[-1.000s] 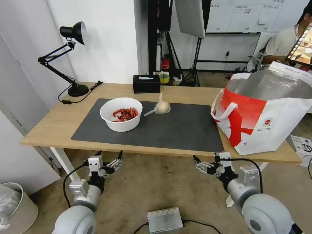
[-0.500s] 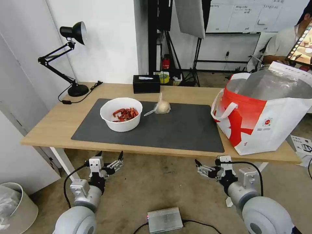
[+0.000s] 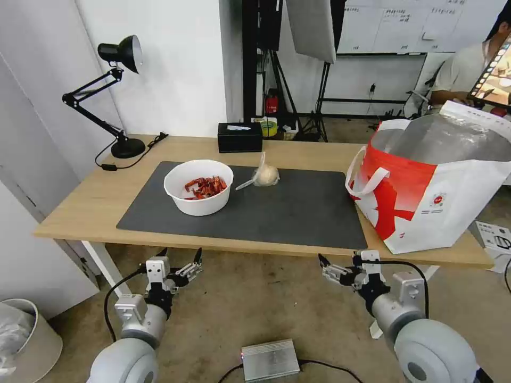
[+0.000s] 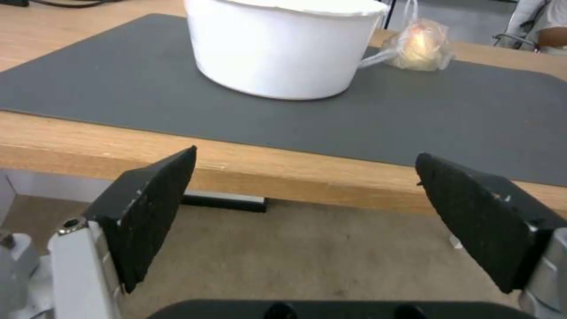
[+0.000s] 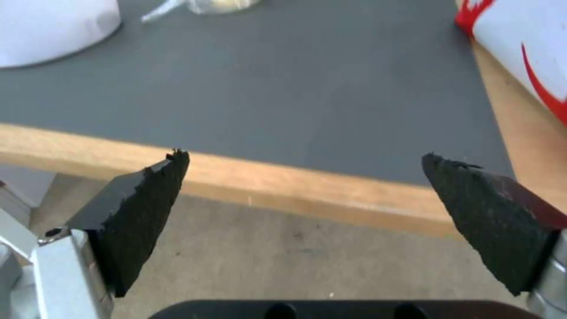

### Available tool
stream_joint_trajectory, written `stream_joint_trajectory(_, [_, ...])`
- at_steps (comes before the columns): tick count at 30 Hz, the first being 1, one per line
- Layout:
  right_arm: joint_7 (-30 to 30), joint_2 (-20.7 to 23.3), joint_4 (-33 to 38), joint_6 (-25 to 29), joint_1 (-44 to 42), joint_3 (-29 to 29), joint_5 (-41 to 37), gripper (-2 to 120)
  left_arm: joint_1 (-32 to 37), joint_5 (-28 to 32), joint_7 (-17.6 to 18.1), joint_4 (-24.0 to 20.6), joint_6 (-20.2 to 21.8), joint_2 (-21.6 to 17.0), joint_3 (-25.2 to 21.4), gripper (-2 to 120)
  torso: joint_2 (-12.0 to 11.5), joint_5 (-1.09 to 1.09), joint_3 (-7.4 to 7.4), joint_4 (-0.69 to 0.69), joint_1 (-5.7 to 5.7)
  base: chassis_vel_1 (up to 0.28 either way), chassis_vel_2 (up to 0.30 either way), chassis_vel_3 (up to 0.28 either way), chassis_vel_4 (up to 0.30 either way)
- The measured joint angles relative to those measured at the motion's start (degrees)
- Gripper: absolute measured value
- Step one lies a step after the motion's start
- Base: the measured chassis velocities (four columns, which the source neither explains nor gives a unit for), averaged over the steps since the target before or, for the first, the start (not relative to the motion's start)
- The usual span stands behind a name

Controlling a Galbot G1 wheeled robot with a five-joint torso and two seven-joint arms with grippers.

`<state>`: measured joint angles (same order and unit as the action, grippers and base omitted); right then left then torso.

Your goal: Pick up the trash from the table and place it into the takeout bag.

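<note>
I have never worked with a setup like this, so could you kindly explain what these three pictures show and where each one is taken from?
This is a wheeled robot with two arms, and each arm ends in a two-fingered gripper. The wide picture comes from a camera on its head, looking down at a wooden table with a dark mat. On the mat stand a white bowl of red scraps and a small knotted clear bag. A large red-and-white takeout bag stands open at the table's right end. A black tissue box and a desk lamp sit at the back.

The other two pictures come from cameras on the wrists, looking out between the black fingers. The left gripper and right gripper both hang open just in front of the table's front edge, holding nothing.
</note>
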<state>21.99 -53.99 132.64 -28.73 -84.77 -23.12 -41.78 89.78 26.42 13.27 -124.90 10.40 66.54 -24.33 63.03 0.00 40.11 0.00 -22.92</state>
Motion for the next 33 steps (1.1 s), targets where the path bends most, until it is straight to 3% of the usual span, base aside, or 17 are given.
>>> stream_joint_trajectory(10, [-2.26,0.74,-1.33,1.81,4.22,1.37,-1.7,100,-0.29,0.05,0.06,0.23,-0.07,-0.03,-0.02,100,0.0,0.0,0.0,0.01,0.0,0.0,0.0,0.0,0.0])
stream_joint_trajectory(13, [-6.96,0.69,-3.43,8.11,6.93,2.21,-2.71,100,-1.81,0.51,0.12,1.07,-0.09,-0.73,1.21,100,0.0,-0.01,0.0,0.0,0.0,0.0,0.0,0.0,0.0])
stream_joint_trajectory(18, [-10.27,0.35,-7.34,11.37,11.37,4.28,-3.6,100,-2.22,0.81,0.1,1.66,-0.09,-1.06,1.71,100,0.0,0.01,0.0,-0.01,0.0,0.0,0.0,0.0,0.0])
stream_joint_trajectory(23, [-11.08,-0.38,-14.82,12.17,23.01,9.57,-4.27,100,-2.21,0.85,0.13,1.77,-0.09,-1.06,1.69,100,-0.01,0.0,0.0,0.02,0.0,0.0,0.0,0.0,0.0])
stream_joint_trajectory(26, [-11.88,-2.33,-23.68,13.08,34.29,14.86,-4.66,100,-2.16,0.85,0.19,1.76,-0.09,-0.93,1.62,100,0.0,-0.01,0.01,0.01,-0.01,0.0,0.0,0.0,0.0])
stream_joint_trajectory(33, [-12.68,-6.43,-36.62,14.89,45.55,21.48,-3.31,100,-1.86,0.83,0.24,1.83,-0.11,-0.71,1.29,100,0.0,0.0,0.01,0.01,-0.01,0.0,0.0,0.0,0.0])
